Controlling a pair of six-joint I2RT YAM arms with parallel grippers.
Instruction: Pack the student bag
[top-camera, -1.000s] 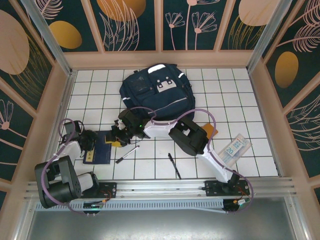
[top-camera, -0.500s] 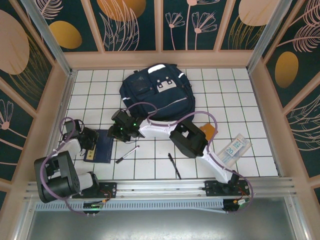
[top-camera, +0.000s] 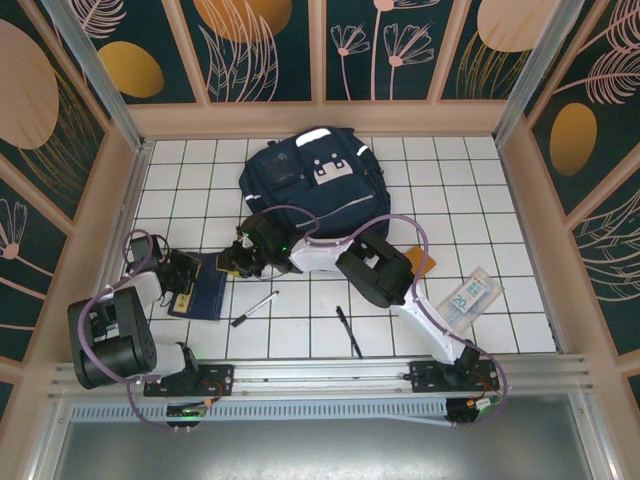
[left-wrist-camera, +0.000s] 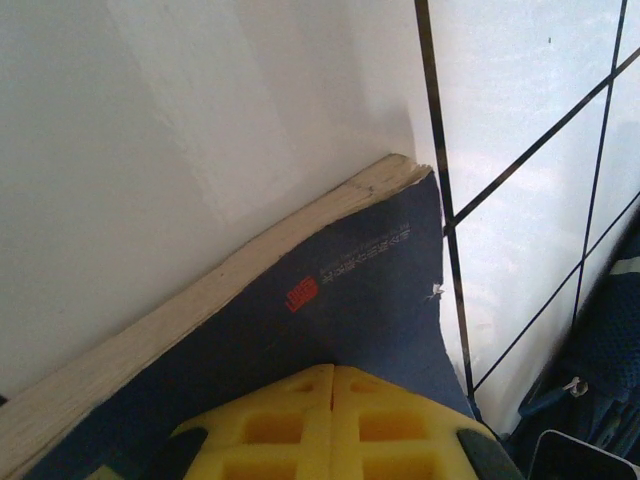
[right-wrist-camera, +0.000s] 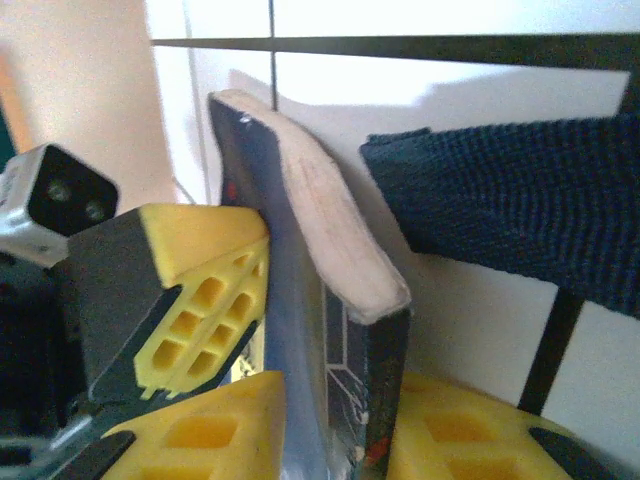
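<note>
**Notebook being pinched at the left, bag waiting behind**

At the far left the left gripper (top-camera: 180, 283) sits at the far-left side of the notebook (top-camera: 205, 290); in its own wrist view its yellow pads (left-wrist-camera: 290, 420) are pressed together with no gap, right against the blue cover (left-wrist-camera: 380, 290). It looks like a brace, and whether any cover is nipped between the pads cannot be told. The side wall (top-camera: 110, 230) is close on this side, so there is little room to swing outward.

Next, the right gripper (top-camera: 232, 262) is at the notebook's other edge; its wrist view shows a pad on either side of the book (right-wrist-camera: 340, 260), closing across cover and pages. The likely reason is to carry it, since the hold leaves the far end free to lead into an opening. A dark strap (right-wrist-camera: 500, 200) lies just beside that end and could snag it.

A white pen (top-camera: 255, 308) lies near, in front of the grip. The student bag (top-camera: 315, 185) lies flat at the back middle of the table (top-camera: 450, 190), just beyond the right gripper; no open mouth is plain from above.

Further right a black pen (top-camera: 348, 332) and a packet (top-camera: 470, 296) lie well apart, with bare tiles between them.
</note>
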